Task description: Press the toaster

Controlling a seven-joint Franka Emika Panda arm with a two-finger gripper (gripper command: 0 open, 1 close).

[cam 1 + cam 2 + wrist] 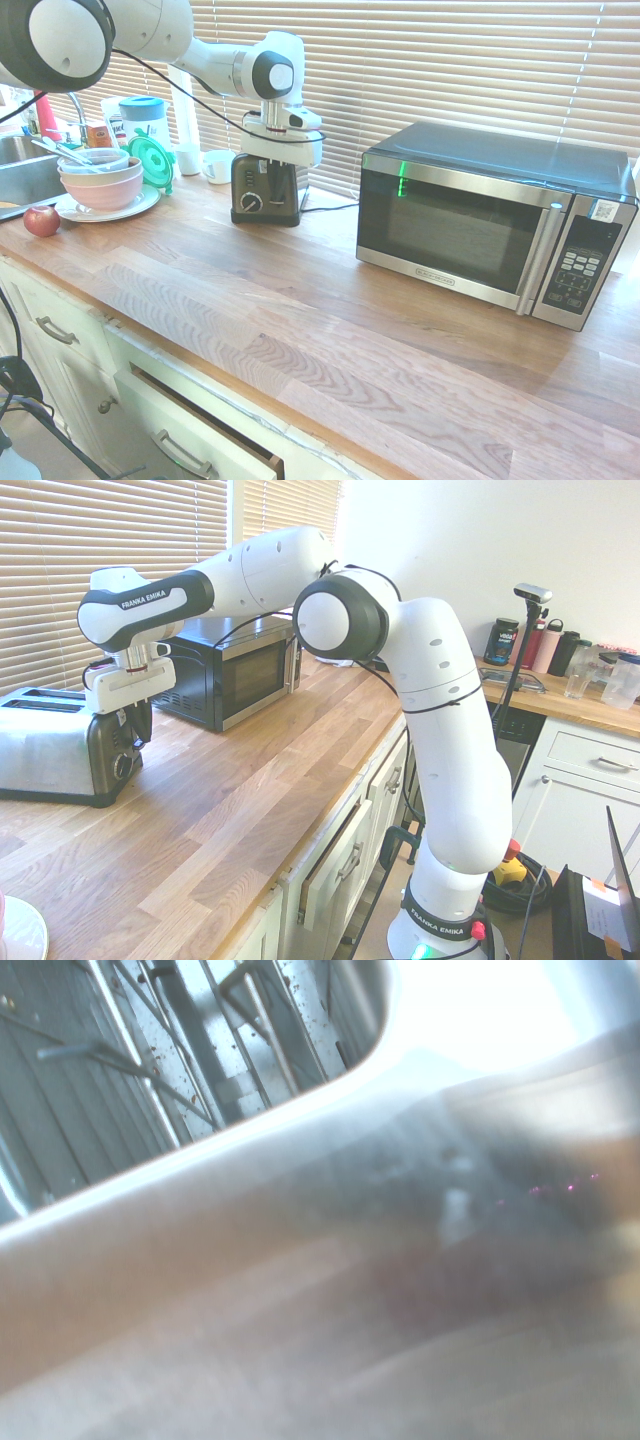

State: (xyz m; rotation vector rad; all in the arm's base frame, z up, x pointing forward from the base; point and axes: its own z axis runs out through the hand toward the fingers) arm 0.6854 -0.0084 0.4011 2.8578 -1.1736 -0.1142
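The toaster stands on the wooden counter near the window blinds, a small steel and black box with a round dial on its front. The second exterior view shows the toaster from its long side, two slots on top. My gripper points straight down at the toaster's dial end, its dark fingers shut and pressed close against the front face where the lever sits. The first exterior view shows the white hand right over the toaster's top. A toaster slot with its wire guides shows in the top left corner of the blurred wrist view.
A large black and steel microwave stands to the right of the toaster. Left of it are stacked bowls on a plate, a red apple, a white cup and the sink. A drawer below hangs slightly open.
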